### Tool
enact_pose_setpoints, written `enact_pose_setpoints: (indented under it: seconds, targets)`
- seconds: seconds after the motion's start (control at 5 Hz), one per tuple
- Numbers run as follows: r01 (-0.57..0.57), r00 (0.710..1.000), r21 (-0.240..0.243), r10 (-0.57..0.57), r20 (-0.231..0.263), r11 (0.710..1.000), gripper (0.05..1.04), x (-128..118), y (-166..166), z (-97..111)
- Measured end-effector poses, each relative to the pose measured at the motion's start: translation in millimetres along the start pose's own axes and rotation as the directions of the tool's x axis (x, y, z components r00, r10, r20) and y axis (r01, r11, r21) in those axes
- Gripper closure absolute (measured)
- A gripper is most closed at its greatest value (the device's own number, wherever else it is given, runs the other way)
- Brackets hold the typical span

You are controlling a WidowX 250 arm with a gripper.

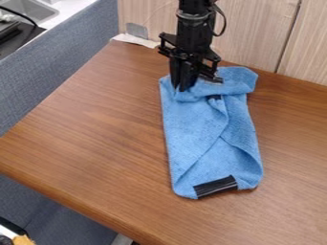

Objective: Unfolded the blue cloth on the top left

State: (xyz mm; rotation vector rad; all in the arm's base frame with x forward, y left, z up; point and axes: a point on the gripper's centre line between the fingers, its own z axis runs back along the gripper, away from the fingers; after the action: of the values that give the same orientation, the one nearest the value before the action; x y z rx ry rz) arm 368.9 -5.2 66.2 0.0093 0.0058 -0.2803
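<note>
Camera view has the blue cloth point(204, 139) directly under the jaws at its far left part and spreading from them toward the camera, with folded layers bunched just beside them. The jaws are nearly closed; whether they are gripping fabric, I cannot tell. The step in hand looks like opening the top-left fold. To do it well, take just the upper layer, lift it slightly, draw it outward past the lower layer's edge, then lay it down before letting go. Pinching both layers would probably drag the whole cloth.

The brown wooden tabletop point(83, 129) extends to either side of the jaws. Behind them stands a pale wood-grain panel point(256, 33); well apart, toward the picture's left, are a blue-grey partition point(45, 81) and, beyond it, a sink point(28, 9).
</note>
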Motion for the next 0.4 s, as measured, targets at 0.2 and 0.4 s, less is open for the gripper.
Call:
enact_pose_setpoints:
  seconds: [0.2, 0.4]
  targets:
    - [-0.005, 1.0, 0.004, 0.005, 0.015, 1.0, 1.023, 5, 3, 9]
    - [-0.055, 0.997, 0.015, 0.054, 0.05, 0.998, 1.029, 11, 24, 24]
